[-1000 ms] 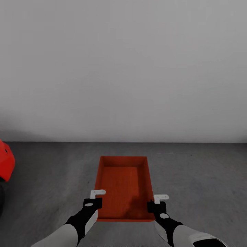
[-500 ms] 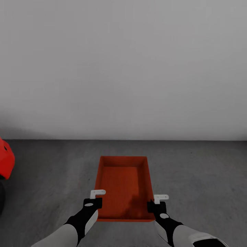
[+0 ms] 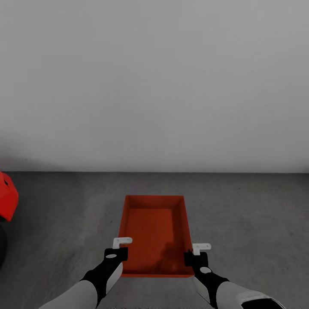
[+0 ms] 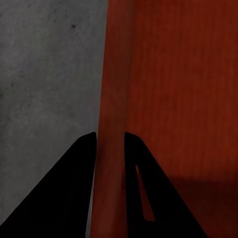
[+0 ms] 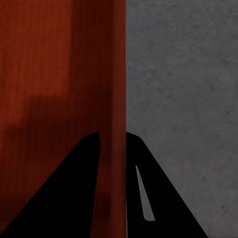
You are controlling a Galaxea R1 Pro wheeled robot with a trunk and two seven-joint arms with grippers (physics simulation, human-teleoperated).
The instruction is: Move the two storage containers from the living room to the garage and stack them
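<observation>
One red-orange storage container (image 3: pixel 152 231), open-topped and empty, is held level between my two arms over the dark grey garage floor (image 3: pixel 244 214). My left gripper (image 3: pixel 121 254) is shut on its left side wall near the close corner. In the left wrist view the gripper (image 4: pixel 110 136) has one dark finger on each side of that wall (image 4: pixel 113 89). My right gripper (image 3: pixel 190 256) is shut on the right side wall, and the right wrist view shows it (image 5: pixel 113 135) clamping that wall (image 5: pixel 116 69) the same way.
A plain white wall (image 3: pixel 154 86) stands straight ahead, meeting the concrete a little beyond the container. The red car (image 3: pixel 6 201) pokes in at the left edge, with a dark wheel below it. Bare concrete lies to the right of the container.
The foot of the wall has crept up the picture and the car has shifted slightly, so the camera has moved. The container and both arms keep their places in the view.
</observation>
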